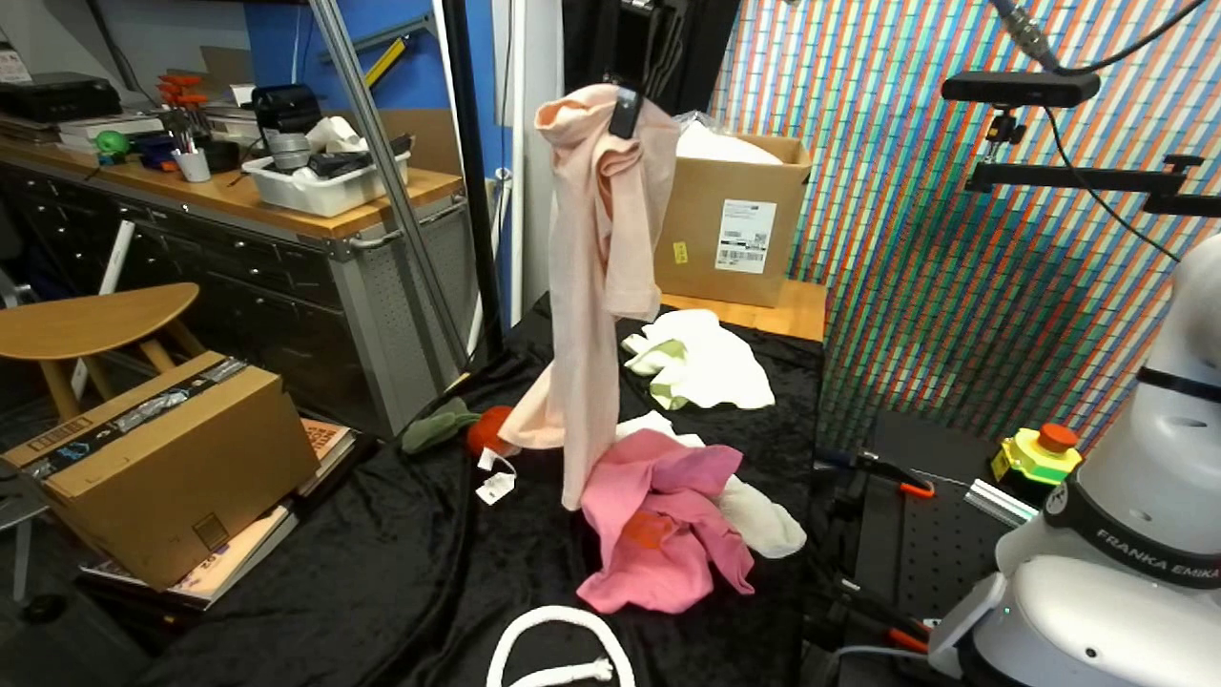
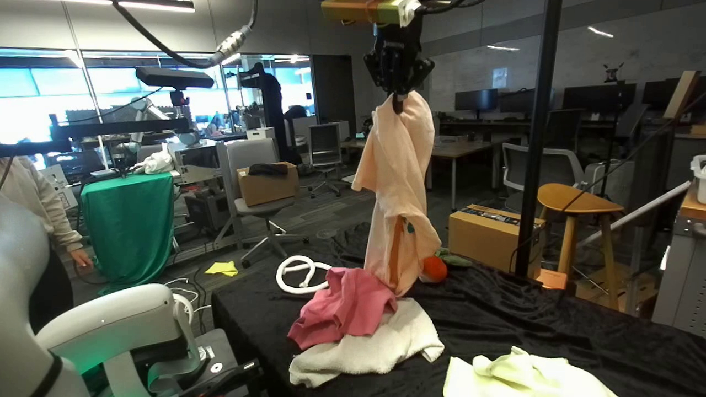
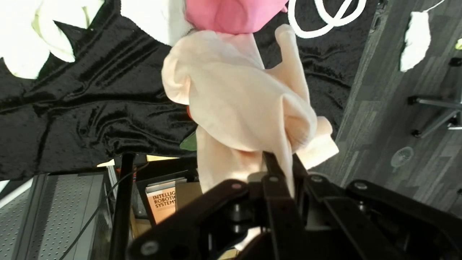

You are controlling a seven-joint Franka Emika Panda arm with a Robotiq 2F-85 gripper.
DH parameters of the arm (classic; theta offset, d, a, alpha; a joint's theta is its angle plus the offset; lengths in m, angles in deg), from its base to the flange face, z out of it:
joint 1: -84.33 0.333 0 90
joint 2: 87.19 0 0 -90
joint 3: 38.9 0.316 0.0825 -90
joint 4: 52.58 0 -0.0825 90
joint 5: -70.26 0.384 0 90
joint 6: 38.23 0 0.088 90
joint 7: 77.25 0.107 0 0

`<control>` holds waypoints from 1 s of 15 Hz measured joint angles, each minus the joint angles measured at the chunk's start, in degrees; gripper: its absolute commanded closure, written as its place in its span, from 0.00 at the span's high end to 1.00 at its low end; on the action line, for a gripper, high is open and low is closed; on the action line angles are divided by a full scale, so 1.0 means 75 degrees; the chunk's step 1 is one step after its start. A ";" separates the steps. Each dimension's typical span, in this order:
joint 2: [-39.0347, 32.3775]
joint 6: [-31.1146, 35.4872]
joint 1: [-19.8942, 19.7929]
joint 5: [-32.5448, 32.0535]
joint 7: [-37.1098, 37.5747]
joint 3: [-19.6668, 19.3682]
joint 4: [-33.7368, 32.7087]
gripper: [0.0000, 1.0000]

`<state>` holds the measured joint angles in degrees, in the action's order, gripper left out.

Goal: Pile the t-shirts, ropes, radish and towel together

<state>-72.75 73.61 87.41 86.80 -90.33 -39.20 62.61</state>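
Lying farthest left of the task's things in an exterior view, the radish (image 1: 489, 427) is seen on the black-draped tabletop (image 1: 515, 553), not yet part of any pile. The white rope (image 1: 558, 614) is looped near the bottom edge and partly cut off. Above, a bunched fold of the peach t-shirt (image 1: 591, 229) is pinched by the end effector (image 1: 625, 111) — the rest is suspended freely, its hem close to both the radish and the pink t-shirt (image 1: 663, 568); contact with either cannot be told. Behind, a pale cloth (image 1: 720, 367), probably another t-shirt, is set apart, and at the right the white towel (image 1: 765, 520) is partly covered by the pink t-shirt.

Adding the peach t-shirt to these last two is judged the step in hand. It should be centred over the pink t-shirt before being lowered, since the radish might be dragged by the trailing hem. The pinch is best released only once the fold is low — dropped from this height, the fabric could slump sideways. A straight upward retreat is advised.
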 measured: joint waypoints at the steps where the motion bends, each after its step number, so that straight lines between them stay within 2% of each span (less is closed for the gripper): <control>1: 0.0180 -0.0249 0.0000 0.0090 -0.0083 -0.0105 0.0044 0.05; 5: 0.0595 -0.1168 0.0000 0.0267 -0.0236 -0.0342 0.0105 0.04; 8: 0.0612 -0.1521 0.0005 0.0373 -0.0320 -0.0365 0.0120 0.04; 12: 0.0354 -0.1409 0.0106 0.0512 -0.0537 -0.0304 0.0486 0.05; 15: -0.0236 -0.1184 0.0255 0.0603 -0.0832 -0.0146 0.0949 0.05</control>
<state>-74.52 64.73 89.32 91.32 -96.56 -40.30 69.73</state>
